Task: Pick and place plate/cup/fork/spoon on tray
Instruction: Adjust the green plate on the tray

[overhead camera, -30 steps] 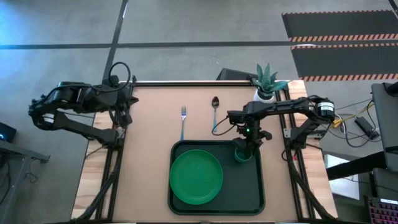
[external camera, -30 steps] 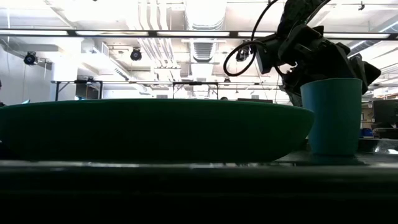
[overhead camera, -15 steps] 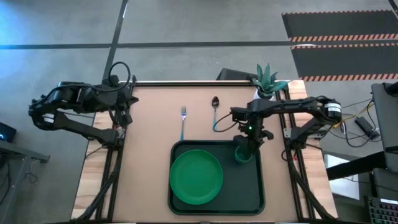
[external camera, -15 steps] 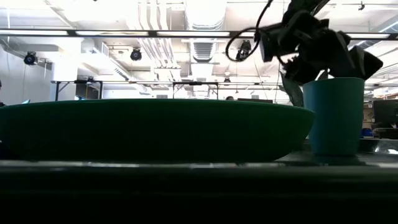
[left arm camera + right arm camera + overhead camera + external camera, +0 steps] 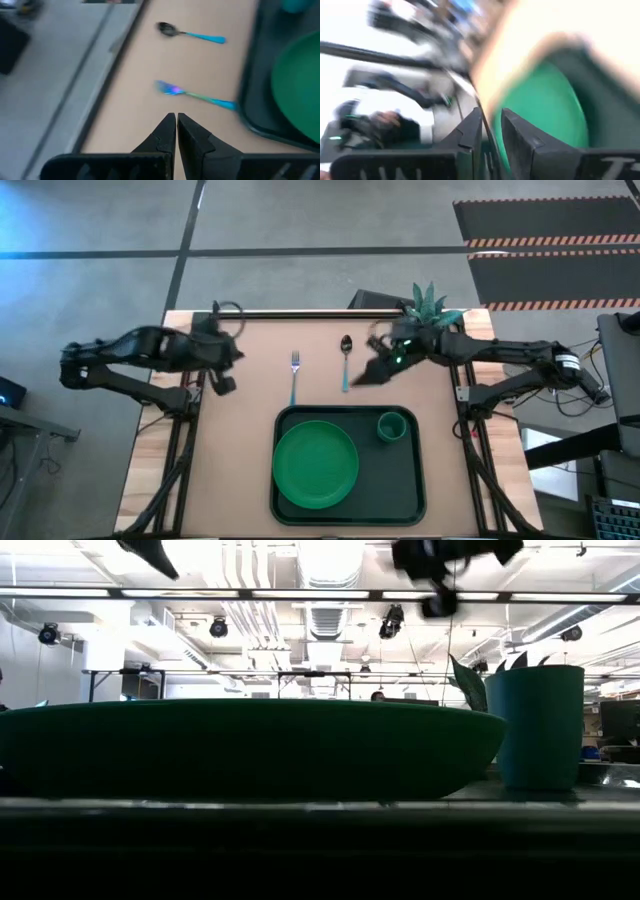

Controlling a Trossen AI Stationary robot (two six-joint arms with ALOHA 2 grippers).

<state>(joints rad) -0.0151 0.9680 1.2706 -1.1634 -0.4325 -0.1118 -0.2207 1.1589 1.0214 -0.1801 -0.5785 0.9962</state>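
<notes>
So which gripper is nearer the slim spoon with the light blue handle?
Right. The right gripper is just beside the spoon, toward the tray. The left gripper is far beyond the fork, near the table's left edge.

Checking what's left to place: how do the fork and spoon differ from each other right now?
The fork ends in silver tines, while the spoon has a dark oval bowl. The fork lies left of the spoon, which sits slightly farther from the tray. The spoon lies close beside the right pincer; the fork lies apart from both arms. Both have light blue handles and lie on the table, off the tray.
</notes>
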